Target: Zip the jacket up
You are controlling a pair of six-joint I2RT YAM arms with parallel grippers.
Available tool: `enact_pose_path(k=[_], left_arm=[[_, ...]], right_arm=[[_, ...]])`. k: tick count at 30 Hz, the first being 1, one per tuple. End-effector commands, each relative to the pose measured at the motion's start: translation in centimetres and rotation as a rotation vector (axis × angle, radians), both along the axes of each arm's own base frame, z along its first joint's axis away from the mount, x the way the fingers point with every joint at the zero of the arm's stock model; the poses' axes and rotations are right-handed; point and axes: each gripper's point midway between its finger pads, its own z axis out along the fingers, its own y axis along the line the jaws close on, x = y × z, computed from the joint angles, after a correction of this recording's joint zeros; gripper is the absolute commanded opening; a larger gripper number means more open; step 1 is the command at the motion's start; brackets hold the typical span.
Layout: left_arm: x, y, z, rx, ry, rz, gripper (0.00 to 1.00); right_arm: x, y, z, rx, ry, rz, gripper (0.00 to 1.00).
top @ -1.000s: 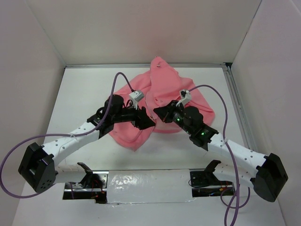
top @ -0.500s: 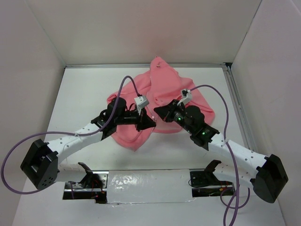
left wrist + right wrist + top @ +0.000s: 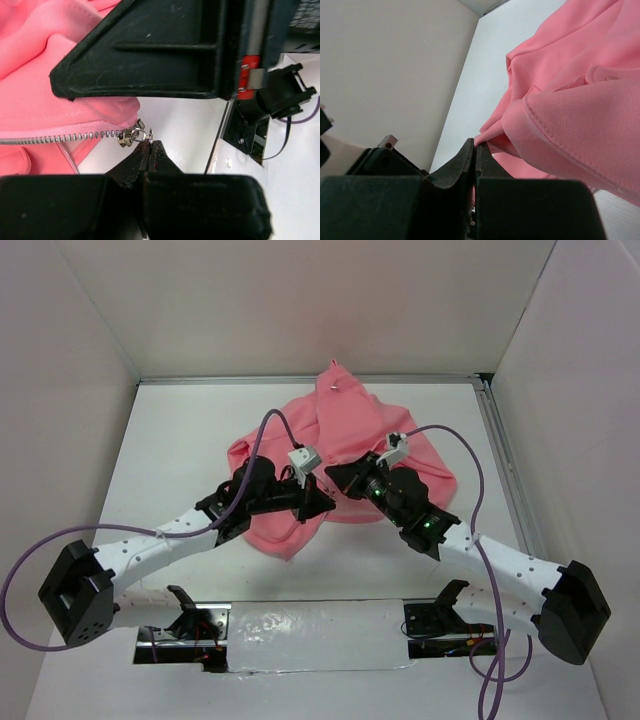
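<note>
The salmon-pink jacket [image 3: 345,435] lies bunched at the middle of the white table [image 3: 170,440]. In the left wrist view its metal zipper teeth [image 3: 60,137] run to the slider [image 3: 130,136] at the hem corner. My left gripper [image 3: 150,143] is shut on the slider's small pull tab, just off the fabric edge [image 3: 322,502]. My right gripper [image 3: 475,143] is shut on a fold of the jacket's edge [image 3: 492,134], close beside the left one [image 3: 336,478]. The right gripper's black body [image 3: 150,50] fills the top of the left wrist view.
White walls enclose the table on three sides. A metal rail [image 3: 503,455] runs along the right edge. Purple cables [image 3: 455,445] loop over both arms. A taped strip [image 3: 315,635] and an opening with wiring lie at the near edge between the arm bases.
My left gripper has closed, taking the zipper pull, and its arm has shifted slightly right toward the right gripper. The right gripper keeps its hold on the fabric.
</note>
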Motion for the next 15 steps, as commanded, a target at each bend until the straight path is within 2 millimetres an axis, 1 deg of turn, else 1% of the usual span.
enact_pose_path(k=[1,2,3,4,6,8,9,10,12,13,14,15], left_arm=[[-2.5,-1.1,-1.8,0.022,0.108,-0.058,0.05],[-2.3,-1.2,-2.4,0.033,0.14,-0.044,0.09],[-1.8,-1.2,-3.4,0.063,0.182,-0.007,0.14],[-1.7,-1.3,-3.9,0.073,0.192,-0.006,0.14],[-1.6,-1.5,-4.4,0.086,0.221,0.002,0.23],[-2.3,-1.8,-4.3,0.075,0.226,-0.041,0.24],[-3.4,-2.0,-4.3,0.065,0.22,-0.083,0.25],[-4.1,-2.3,-3.7,0.052,0.208,-0.11,0.24],[-5.6,-2.4,-3.7,0.044,0.199,-0.153,0.25],[-6.7,-2.7,-3.0,0.027,0.188,-0.18,0.27],[-7.3,-2.5,-3.2,0.029,0.192,-0.186,0.29],[-7.5,-2.2,-2.6,0.015,0.187,-0.177,0.31]], right_arm=[[1.4,-0.7,6.2,0.19,-0.105,-0.092,0.0],[1.2,-0.7,6.4,0.203,-0.101,-0.084,0.0],[0.8,-0.9,7.0,0.22,-0.101,-0.079,0.0],[0.8,-0.9,6.4,0.204,-0.085,-0.079,0.0],[0.7,-0.8,6.6,0.198,-0.069,-0.077,0.0],[0.5,-1.0,6.4,0.2,-0.059,-0.075,0.0],[0.5,-1.4,6.3,0.211,-0.06,-0.086,0.0],[0.6,-1.6,6.2,0.209,-0.058,-0.097,0.0],[0.9,-2.0,6.0,0.207,-0.046,-0.121,0.0],[0.8,-1.8,6.1,0.21,-0.048,-0.106,0.0],[0.8,-1.7,6.0,0.204,-0.049,-0.098,0.0],[0.9,-1.6,6.0,0.197,-0.052,-0.092,0.0]])
